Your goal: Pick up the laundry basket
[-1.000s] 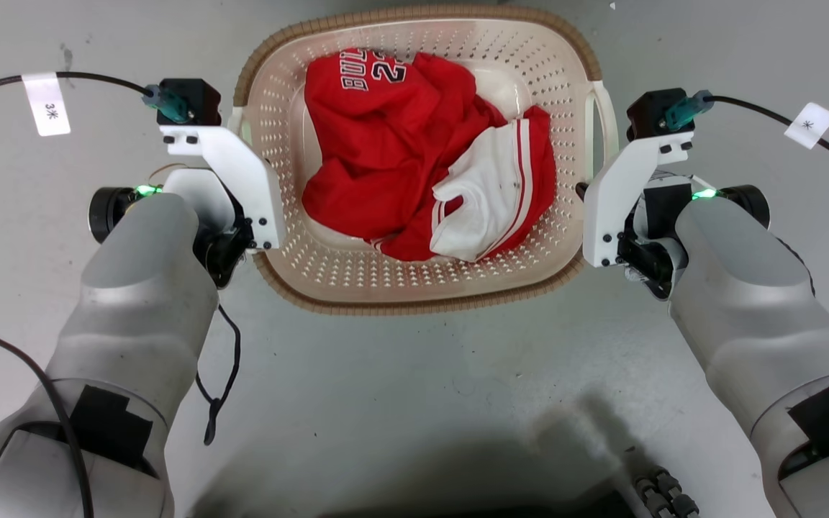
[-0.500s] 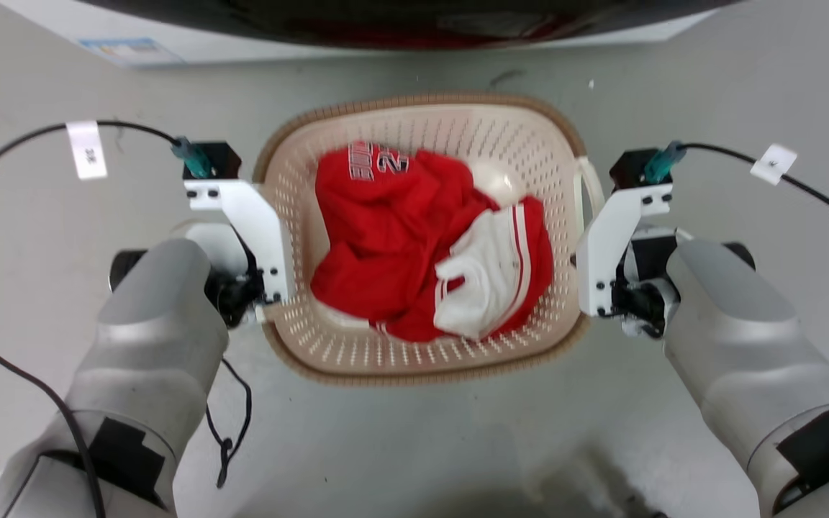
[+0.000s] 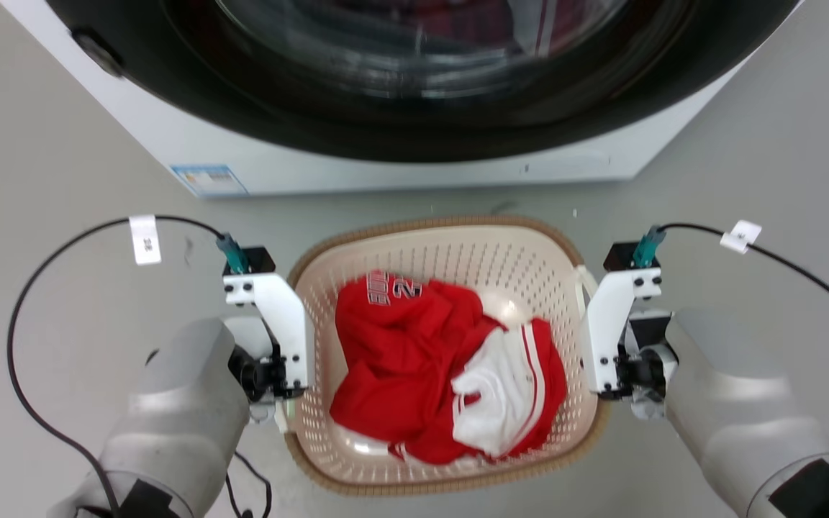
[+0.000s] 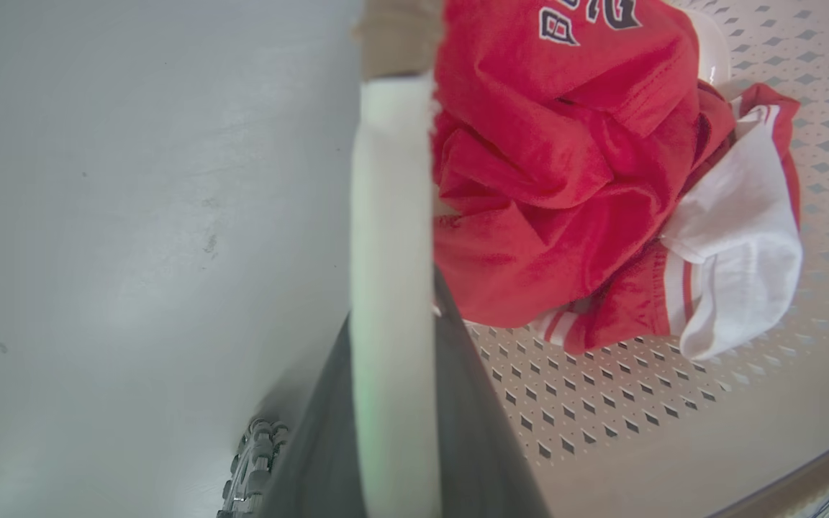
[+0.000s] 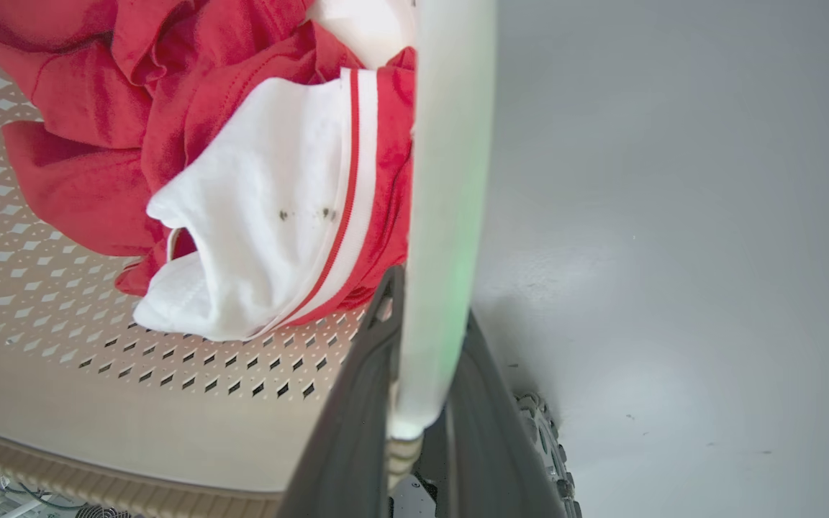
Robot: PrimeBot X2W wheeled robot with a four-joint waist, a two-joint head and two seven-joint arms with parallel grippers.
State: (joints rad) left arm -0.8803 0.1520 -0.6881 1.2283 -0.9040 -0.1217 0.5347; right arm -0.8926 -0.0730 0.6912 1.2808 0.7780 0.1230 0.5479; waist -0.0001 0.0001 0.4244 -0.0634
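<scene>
Lifting the laundry basket by both handles
Clamped on the white handles with left gripper and right gripper, basket slung between them; best raised evenly and level, without spilling clothes.

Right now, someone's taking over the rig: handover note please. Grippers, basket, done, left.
Left gripper: shut on the left handle of the laundry basket.
Right gripper: shut on the right handle.
Basket: in front of the washing machine, between both arms, red and white clothes inside.
Done: both handles gripped.
Left: raise it further, keeping it level. It is already off the floor.
</scene>
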